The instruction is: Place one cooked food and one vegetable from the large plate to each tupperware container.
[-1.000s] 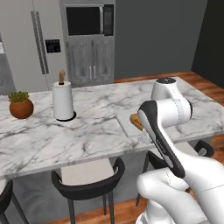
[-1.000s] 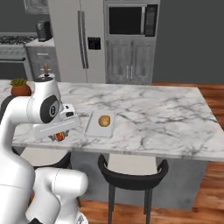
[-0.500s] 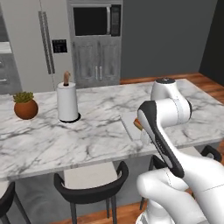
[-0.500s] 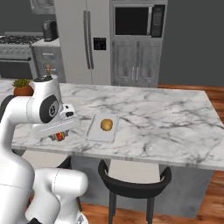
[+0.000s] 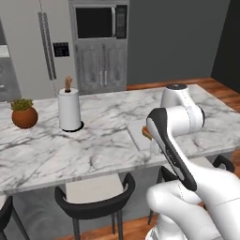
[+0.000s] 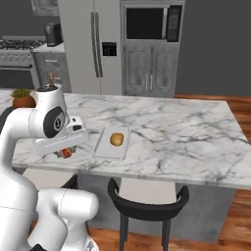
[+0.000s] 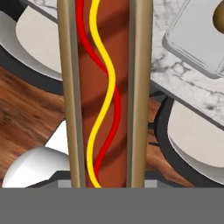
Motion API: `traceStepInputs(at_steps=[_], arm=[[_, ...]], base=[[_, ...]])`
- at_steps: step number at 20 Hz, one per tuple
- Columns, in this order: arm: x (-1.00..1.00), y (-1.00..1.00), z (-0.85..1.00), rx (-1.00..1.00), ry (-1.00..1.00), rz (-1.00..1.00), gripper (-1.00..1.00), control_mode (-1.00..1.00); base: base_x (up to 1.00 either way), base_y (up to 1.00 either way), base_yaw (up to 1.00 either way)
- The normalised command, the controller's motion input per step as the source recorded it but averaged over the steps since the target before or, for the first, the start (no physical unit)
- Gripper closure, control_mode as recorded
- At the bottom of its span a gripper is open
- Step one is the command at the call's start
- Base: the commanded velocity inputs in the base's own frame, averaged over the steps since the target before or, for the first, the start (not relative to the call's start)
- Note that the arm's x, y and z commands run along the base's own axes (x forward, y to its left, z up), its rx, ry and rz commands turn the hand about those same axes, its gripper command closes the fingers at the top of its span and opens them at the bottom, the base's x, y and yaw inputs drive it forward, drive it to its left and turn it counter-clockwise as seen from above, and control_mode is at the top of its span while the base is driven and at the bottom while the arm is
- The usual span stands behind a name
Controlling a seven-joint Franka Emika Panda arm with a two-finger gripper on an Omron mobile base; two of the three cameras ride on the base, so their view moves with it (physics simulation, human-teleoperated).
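The gripper [image 6: 66, 149] is clamped on a hot dog [image 7: 104, 92] striped with red and yellow sauce, holding it above the near edge of the marble counter [image 6: 171, 132], just left of a tupperware container [image 6: 105, 147] that holds a round brown potato [image 6: 116, 139]; stools stand below

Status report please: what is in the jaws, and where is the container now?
Gripper shut on hot dog. Tupperware container on counter, potato inside. Nothing blocking.
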Motion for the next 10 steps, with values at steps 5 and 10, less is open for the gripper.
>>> traceStepInputs(at_steps=[5, 10], arm=[[0.00, 0.00, 0.00, 0.00, 0.00, 0.00, 1.00, 1.00], [0.00, 0.00, 0.00, 0.00, 0.00, 0.00, 1.00, 1.00]], base=[[0.11, -0.60, -0.26], [0.04, -0.03, -0.11]])
